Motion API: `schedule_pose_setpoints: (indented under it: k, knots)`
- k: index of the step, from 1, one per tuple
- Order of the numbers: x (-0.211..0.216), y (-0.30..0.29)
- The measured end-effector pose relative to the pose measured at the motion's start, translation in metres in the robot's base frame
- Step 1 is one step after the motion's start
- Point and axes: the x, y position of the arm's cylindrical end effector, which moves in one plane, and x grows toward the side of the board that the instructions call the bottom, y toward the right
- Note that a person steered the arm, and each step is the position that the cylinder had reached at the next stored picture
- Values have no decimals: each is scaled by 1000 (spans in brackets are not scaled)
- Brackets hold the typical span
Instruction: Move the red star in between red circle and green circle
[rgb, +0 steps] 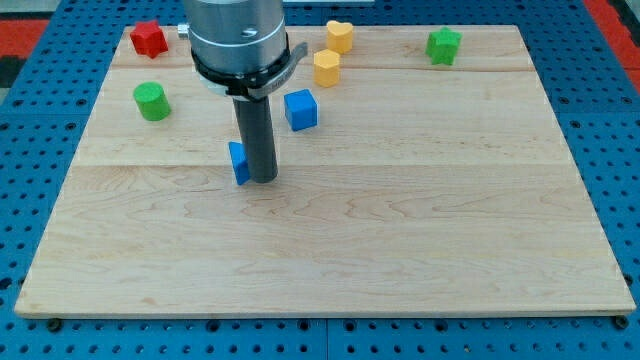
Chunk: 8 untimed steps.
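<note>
Red star (148, 38), top left, looks light, rigid, slidey; push a flat flank. My tip (262, 180), no claw, touches a blue block (239, 163).

A grey metal cylinder with a black ring clamp and small side screw narrows to a straight dark rod ending in my tip (262, 180).

Wood board (400, 230): red star (148, 38), green circle (152, 101), 2 blue, 2 yellow, green star (443, 45).
</note>
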Motion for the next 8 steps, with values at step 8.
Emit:
schedule_pose_setpoints:
  k: [8]
  knots:
    - [-101, -160]
